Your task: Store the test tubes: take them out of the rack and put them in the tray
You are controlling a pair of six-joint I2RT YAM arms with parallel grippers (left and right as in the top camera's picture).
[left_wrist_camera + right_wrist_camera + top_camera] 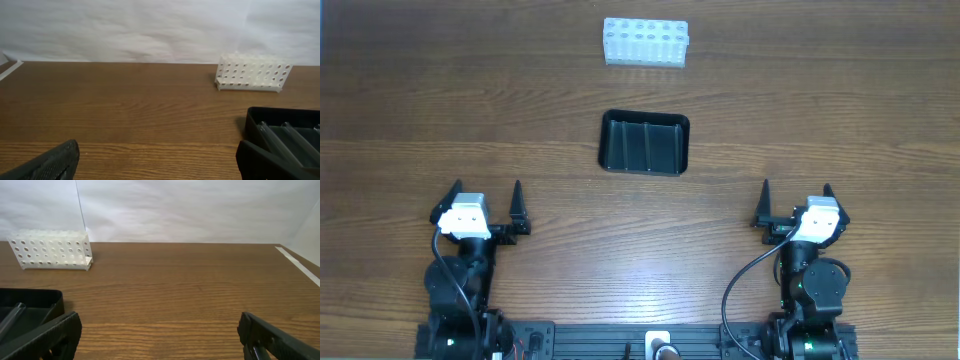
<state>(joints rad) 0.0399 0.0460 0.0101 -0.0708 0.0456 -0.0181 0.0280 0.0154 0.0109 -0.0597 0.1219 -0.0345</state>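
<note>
Looking across the brown wooden table (440, 90) first: both arms parked near their bases, well apart from everything else. On one side, the left gripper (485, 190) spread wide with nothing between its fingers; on the other, the right gripper (796, 190) likewise wide apart and empty. Next down in size, the black ribbed tray (604, 140) at mid-table, then the white perforated test tube rack (645, 42) beyond it toward the far edge, apart from the tray. Seemingly nothing standing in the rack; instead, a few clear test tubes (274, 139) lying lengthwise in the tray's channels. Probably light, stiff, slick and round, so prone to rolling or slipping; possibly glass, hence breakable. Best pinched gently across the upper body, never squeezed hard.
</note>
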